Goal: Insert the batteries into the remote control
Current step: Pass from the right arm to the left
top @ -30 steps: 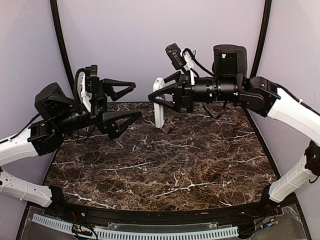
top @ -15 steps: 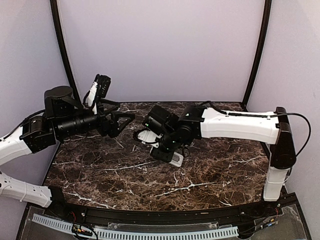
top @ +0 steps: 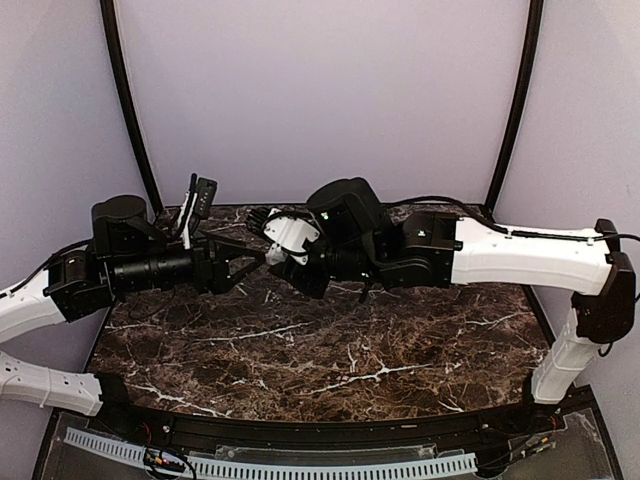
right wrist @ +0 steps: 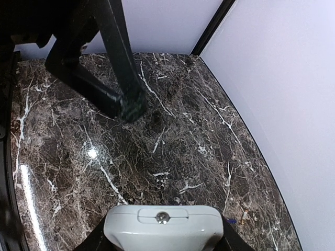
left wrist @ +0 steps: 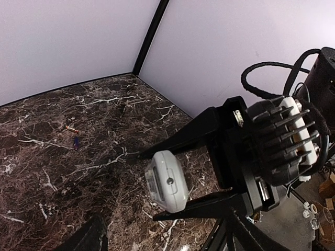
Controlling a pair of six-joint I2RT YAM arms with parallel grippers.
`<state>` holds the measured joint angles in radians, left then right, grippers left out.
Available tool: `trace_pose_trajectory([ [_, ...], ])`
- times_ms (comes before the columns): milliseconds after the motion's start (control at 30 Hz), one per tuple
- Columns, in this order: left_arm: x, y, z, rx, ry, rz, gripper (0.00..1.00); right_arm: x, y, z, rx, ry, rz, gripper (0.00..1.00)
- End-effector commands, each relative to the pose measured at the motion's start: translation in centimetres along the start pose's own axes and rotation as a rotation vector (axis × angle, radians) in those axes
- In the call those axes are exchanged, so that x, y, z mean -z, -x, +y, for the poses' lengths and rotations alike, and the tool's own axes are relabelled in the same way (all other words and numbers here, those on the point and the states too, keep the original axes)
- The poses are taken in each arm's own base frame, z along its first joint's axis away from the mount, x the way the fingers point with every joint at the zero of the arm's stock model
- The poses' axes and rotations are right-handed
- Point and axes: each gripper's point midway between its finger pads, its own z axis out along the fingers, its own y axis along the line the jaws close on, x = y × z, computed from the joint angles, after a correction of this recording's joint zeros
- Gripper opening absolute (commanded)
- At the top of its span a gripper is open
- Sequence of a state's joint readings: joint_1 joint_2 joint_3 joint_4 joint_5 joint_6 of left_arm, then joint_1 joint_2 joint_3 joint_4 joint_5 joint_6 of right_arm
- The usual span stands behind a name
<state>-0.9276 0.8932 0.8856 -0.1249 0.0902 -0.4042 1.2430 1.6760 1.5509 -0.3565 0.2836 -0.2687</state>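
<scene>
My right gripper is shut on the white remote control and holds it above the table's back left. In the right wrist view the remote's end with a small screw sits between my fingers. In the left wrist view the remote is clamped between the right gripper's black fingers. My left gripper is open and empty, its tips just left of the remote. A tiny bluish-purple battery lies on the marble beside a small pale-and-reddish piece. The battery also shows in the right wrist view.
The dark marble table is walled by lilac panels with black corner posts. One left-gripper finger reaches into the right wrist view. Both arms crowd the back left of the table.
My right gripper has carried the remote down and left to the left gripper's tips. The left gripper has dropped and begun to close.
</scene>
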Motion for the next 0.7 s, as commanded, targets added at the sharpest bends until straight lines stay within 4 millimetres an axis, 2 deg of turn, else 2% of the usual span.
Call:
trace_pose_trajectory([
  [0,-1.0,0.2,-1.1,0.019,-0.062,0.011,0.77,-1.1,1.5,0.3,0.010,-0.037,-0.058,0.02],
  [67,-1.4,0.1,-0.6,0.024,-0.041,0.018,0.75,-1.1,1.9,0.4,0.014,-0.043,-0.070,0.02],
  [200,-2.2,-0.4,1.2,0.031,0.056,0.040,0.57,-1.0,2.5,0.6,0.016,-0.066,-0.089,0.02],
  [333,-2.8,-0.9,2.1,0.045,0.115,0.076,0.45,-1.5,2.4,1.0,0.041,-0.099,-0.075,0.02],
  [400,-2.8,-0.7,2.9,0.055,0.156,0.060,0.42,-1.7,2.5,1.4,0.061,-0.106,-0.074,0.02],
  [500,-2.7,-0.7,2.8,0.055,0.151,0.049,0.42,-1.8,2.7,1.8,0.081,-0.114,-0.078,0.02],
  [667,-3.1,-2.1,2.9,0.071,0.144,0.112,0.35,-1.8,3.3,1.2,0.087,-0.157,-0.093,0.01],
])
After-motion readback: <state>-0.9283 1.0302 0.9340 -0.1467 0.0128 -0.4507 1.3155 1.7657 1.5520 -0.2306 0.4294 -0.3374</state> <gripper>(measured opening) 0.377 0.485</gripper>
